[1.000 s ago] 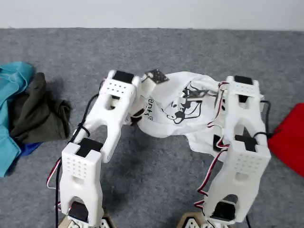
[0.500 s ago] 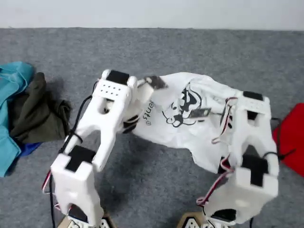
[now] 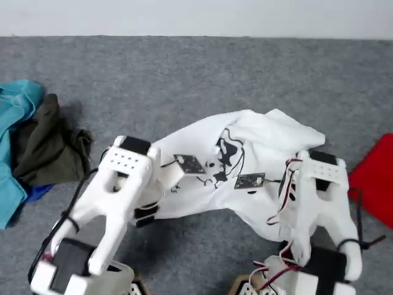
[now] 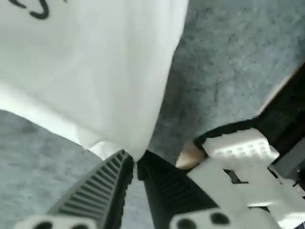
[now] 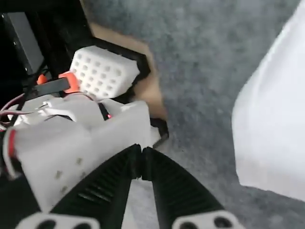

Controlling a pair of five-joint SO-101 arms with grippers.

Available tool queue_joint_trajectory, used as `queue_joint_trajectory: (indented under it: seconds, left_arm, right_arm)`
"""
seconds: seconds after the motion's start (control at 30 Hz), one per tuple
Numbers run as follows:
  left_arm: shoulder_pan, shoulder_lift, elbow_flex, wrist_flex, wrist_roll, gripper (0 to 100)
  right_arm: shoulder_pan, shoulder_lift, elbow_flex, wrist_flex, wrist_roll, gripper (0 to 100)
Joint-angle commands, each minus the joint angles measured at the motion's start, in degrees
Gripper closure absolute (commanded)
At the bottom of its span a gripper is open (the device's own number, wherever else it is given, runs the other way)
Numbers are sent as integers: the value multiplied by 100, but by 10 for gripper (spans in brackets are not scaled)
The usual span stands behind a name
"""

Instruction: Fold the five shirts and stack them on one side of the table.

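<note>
The white shirt lies bunched in the middle of the table, between the 2 arms, print side up. The left gripper is clamped on a doubled edge of it, the hem pinched right at the fingertips, and the cloth drapes away from there over the grey surface. The right gripper also has its jaws together, but no cloth shows between them. The shirt's edge lies apart from it, off to one side. I judge that only 1 point of the shirt is held.

A teal shirt and an olive shirt sit heaped together at the table's left edge, touching, with a bit of blue cloth under them. A red shirt lies at the right edge, unfolded as far as I can tell.

The white shirt looks light, thin and limp. Held at 1 point, it will likely sag and fold onto itself. It is not fragile, but it could slide out of a shallow pinch. The hem or a shoulder seam should hold best, since the doubled layer gives the pads more to bite. Spreading it flat probably needs 2 holds well apart along 1 edge, so the right gripper would have to open and take the edge near it.
</note>
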Motion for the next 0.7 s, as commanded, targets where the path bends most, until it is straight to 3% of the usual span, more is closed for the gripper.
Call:
queue_joint_trajectory:
  seconds: [0.0,0.13,0.27,0.43,0.67]
  left_arm:
    - [-18,-554,48,-141,422,983]
    - [-35,-580,-655,-334,1547,837]
    - [-246,-536,-1578,-308,2593,697]
    - [-290,-158,-2580,-308,2620,716]
    - [396,1424,-3029,-932,2637,777]
  right_arm:
    - [-31,-488,-70,259,-53,983]
    - [-75,-901,-756,242,-905,838]
    - [-75,-1068,-1433,242,-967,682]
    - [-75,-945,-2057,66,-1073,675]
    - [-31,22,-2259,-567,-2084,675]
